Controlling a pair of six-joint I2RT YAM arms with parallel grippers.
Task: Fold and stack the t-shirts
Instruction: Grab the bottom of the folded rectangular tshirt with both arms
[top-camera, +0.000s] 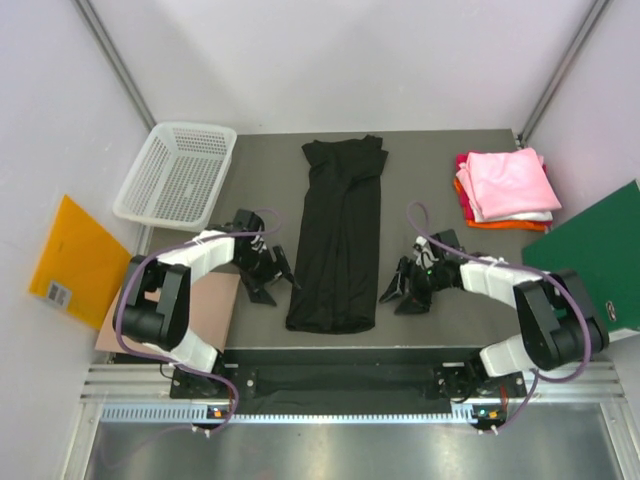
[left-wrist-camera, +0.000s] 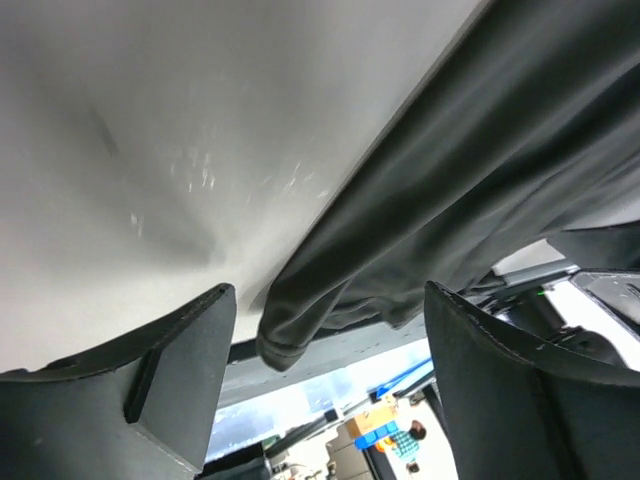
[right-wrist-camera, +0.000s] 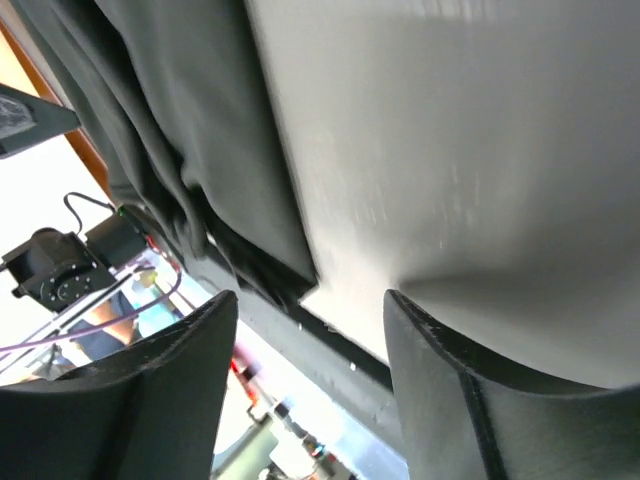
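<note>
Close to the near edge of the grey bench (top-camera: 420, 170), the left pincer (top-camera: 278, 285) and right pincer (top-camera: 400, 295) are both standing open, gripping nothing, flanking the hem of the long black cloth t-shirt (top-camera: 338, 240), which is lying lengthwise mid-bench. The stack of folded pink, white and orange cloth tees (top-camera: 505, 185) is sitting at the far right corner.

Bare surface (top-camera: 430, 180) flanks the black t-shirt (top-camera: 337, 240); mesh basket (top-camera: 178, 173) blocks far left, folded tee stack (top-camera: 505, 188) far right.

My fingers (left-wrist-camera: 185, 375) are spread wide. The black t-shirt (left-wrist-camera: 450, 190) has its bunched corner ahead of the gap, lying on the grey table (left-wrist-camera: 150, 120).
</note>
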